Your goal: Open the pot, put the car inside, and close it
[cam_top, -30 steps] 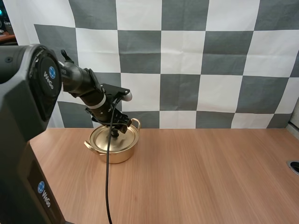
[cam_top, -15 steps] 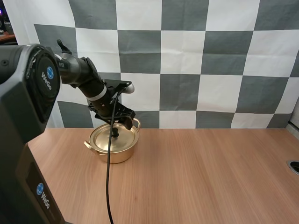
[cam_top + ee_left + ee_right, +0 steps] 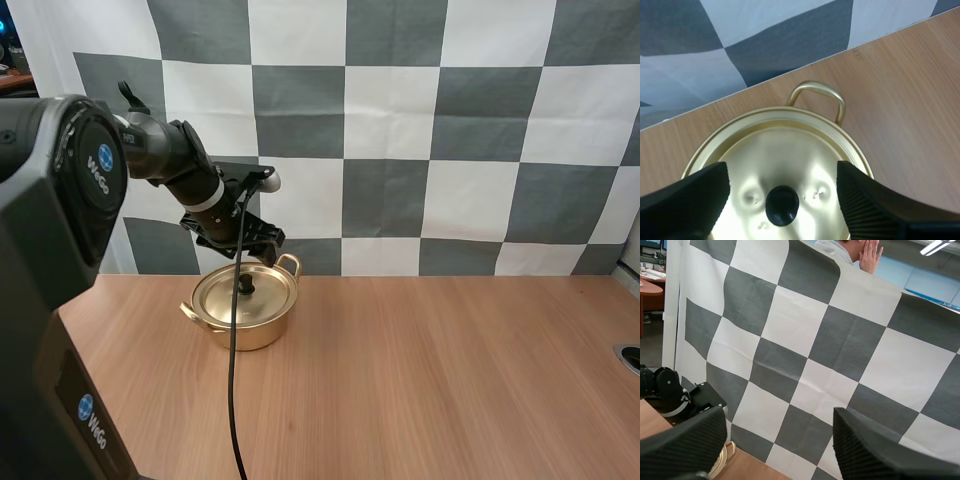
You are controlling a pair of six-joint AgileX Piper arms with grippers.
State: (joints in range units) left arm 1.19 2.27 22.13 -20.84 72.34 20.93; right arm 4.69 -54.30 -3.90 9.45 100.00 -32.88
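Item: gold pot (image 3: pixel 240 312), standing on the wooden table (image 3: pixel 450 380) at far left, upright, with one loop handle (image 3: pixel 816 95) turned to the far right. The lid (image 3: pixel 262 296) is seated flat in the rim, and its black knob (image 3: pixel 782 205) stands at centre. With the lid on, the contents are hidden, so whether the car is inside cannot be told. Left gripper (image 3: pixel 782 172): held above the lid and clear of it, fingers spread wide and empty, ribbed faces turned inward to either side of the knob. Right gripper (image 3: pixel 780 415): raised well away from the pot, fingers likewise apart and holding nothing. Step in hand, as judged: drawing the open left gripper up away from the lid. Handling notes for any lifting of the lid: bring the claw straight down so the knob sits evenly between both pads. Stop short of pressing on the lid, and close low on the knob's neck rather than on its rounded top, where the smooth surface may slip. Lift vertically at first, since a tilted pull could catch the rim and drag the light pot along the table.
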